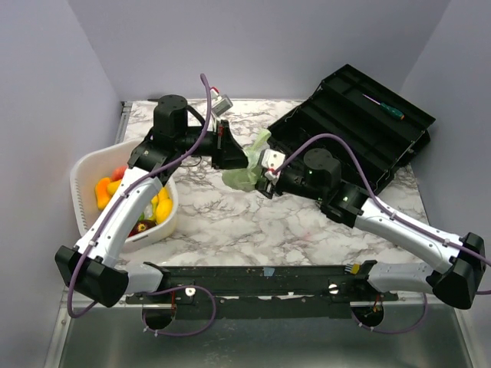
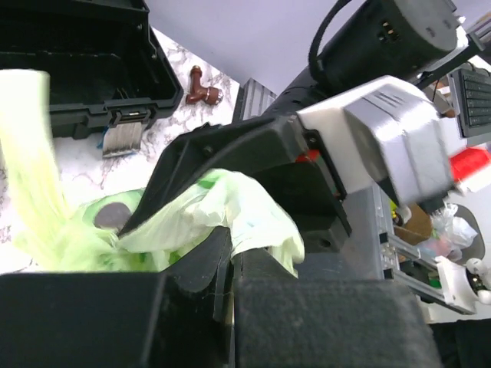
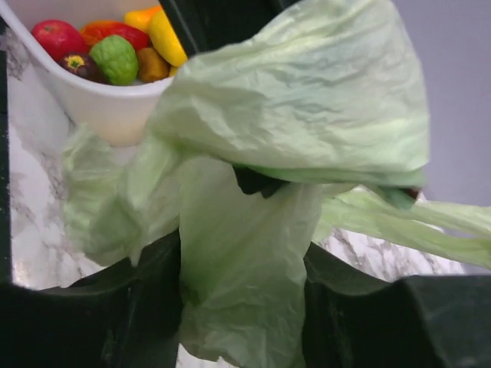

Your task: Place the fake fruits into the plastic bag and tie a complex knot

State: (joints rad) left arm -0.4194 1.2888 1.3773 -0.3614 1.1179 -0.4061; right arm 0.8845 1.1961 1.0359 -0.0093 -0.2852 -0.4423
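The left gripper (image 1: 239,159) is clenching the plastic bag (image 1: 238,179); the right gripper (image 1: 259,175) is straddling it, grip impossible to tell. Fake fruits (image 1: 105,190) are sitting in the basket (image 1: 80,167).

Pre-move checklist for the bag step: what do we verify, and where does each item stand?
1. Left end effector clamped on the plastic bag: ok.
2. Right end effector gripping the bag: cannot tell. Film hangs inside its jaws, but closure is unclear.
3. Fake fruits in the bag: not ok. They sit in the white basket.
4. Bag mouth open for loading: cannot tell. It is bunched between the arms.
5. Knot tied: not ok. None is visible.
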